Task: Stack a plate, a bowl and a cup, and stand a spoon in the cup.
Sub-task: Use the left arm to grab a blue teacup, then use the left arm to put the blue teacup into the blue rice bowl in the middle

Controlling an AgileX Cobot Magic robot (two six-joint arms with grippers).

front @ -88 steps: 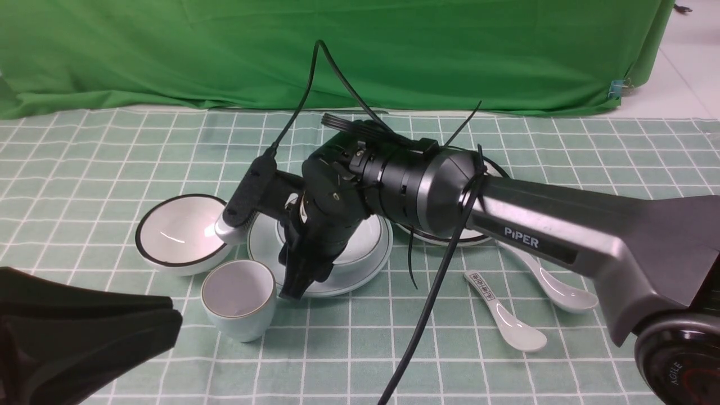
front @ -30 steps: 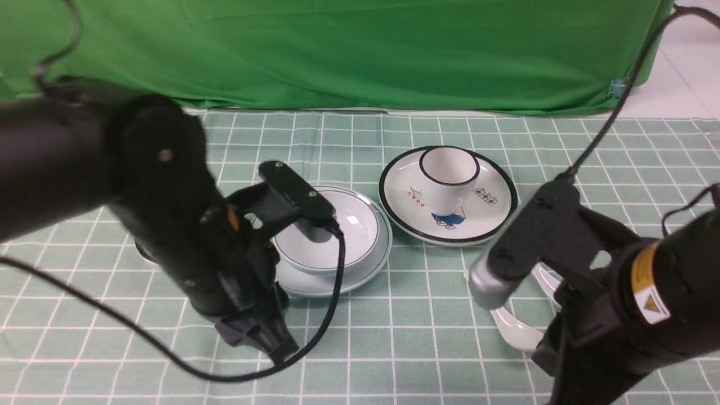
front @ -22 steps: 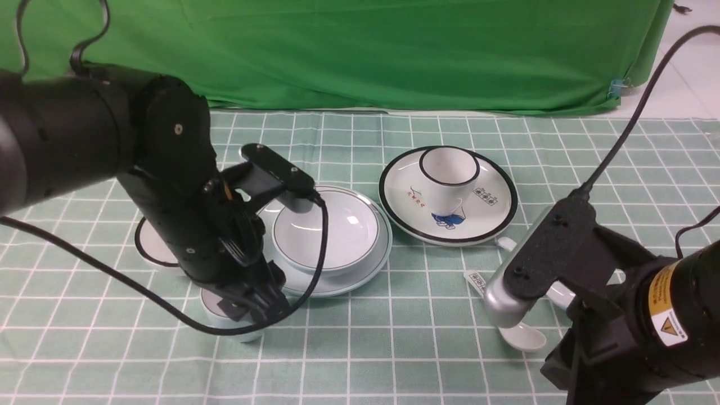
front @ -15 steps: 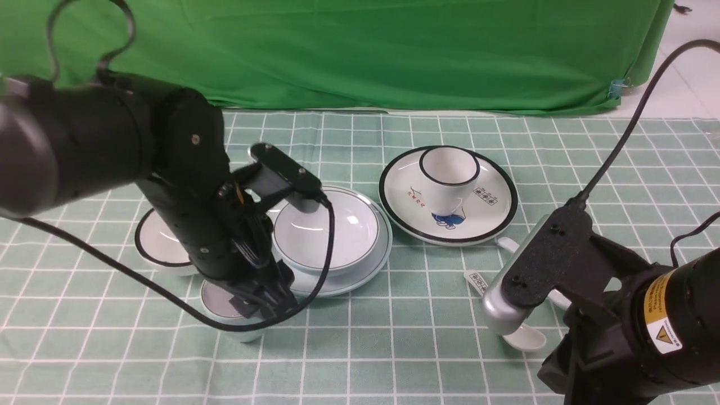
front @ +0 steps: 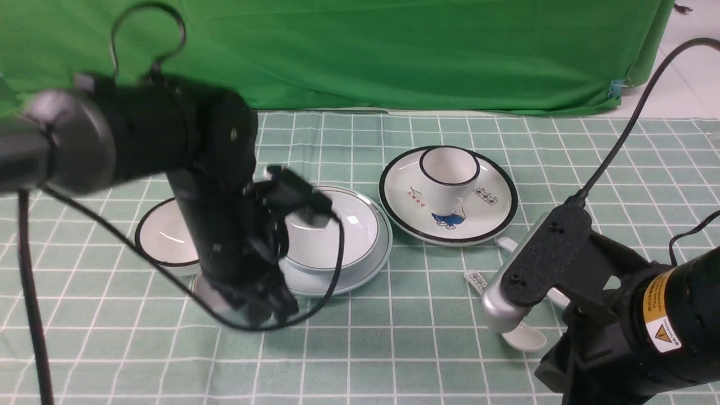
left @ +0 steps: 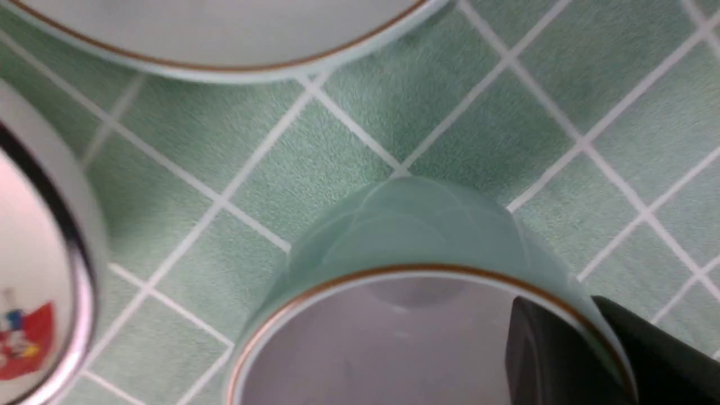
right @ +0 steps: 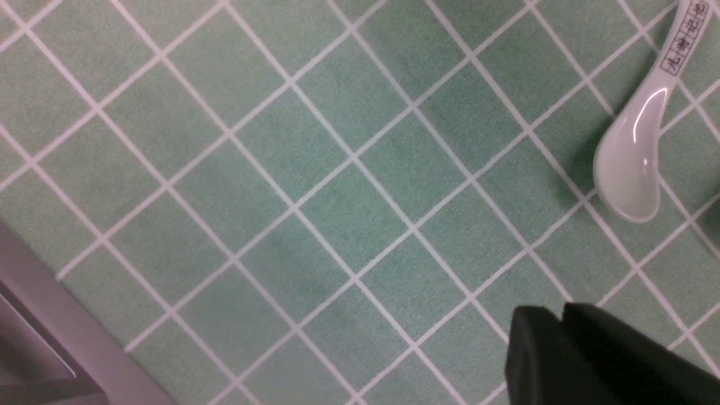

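Observation:
The pale blue-green bowl (front: 332,230) sits in the pale blue-green plate (front: 363,273) at mid-table. The cup (left: 416,236) is just left of the plate's near edge; the front view shows only a pale sliver (front: 203,288) behind my left arm. My left gripper (front: 264,306) (left: 585,320) is shut on the cup's wall, one finger inside and one outside. I cannot tell whether the cup is off the cloth. The plain spoon's handle end (front: 506,243) peeks out behind my right arm. My right gripper (right: 562,318) is shut and empty above bare cloth.
A black-rimmed white bowl (front: 160,236) (left: 34,270) stands left of the cup. A black-rimmed picture plate (front: 495,216) holds a black-rimmed cup (front: 449,174) at right. A spoon with a printed handle (front: 523,337) (right: 633,169) lies near my right gripper. Green backdrop behind.
My right arm has left the plate and bowl and pulled back to the near right. My left arm came in, went down onto the cup and closed on its wall.

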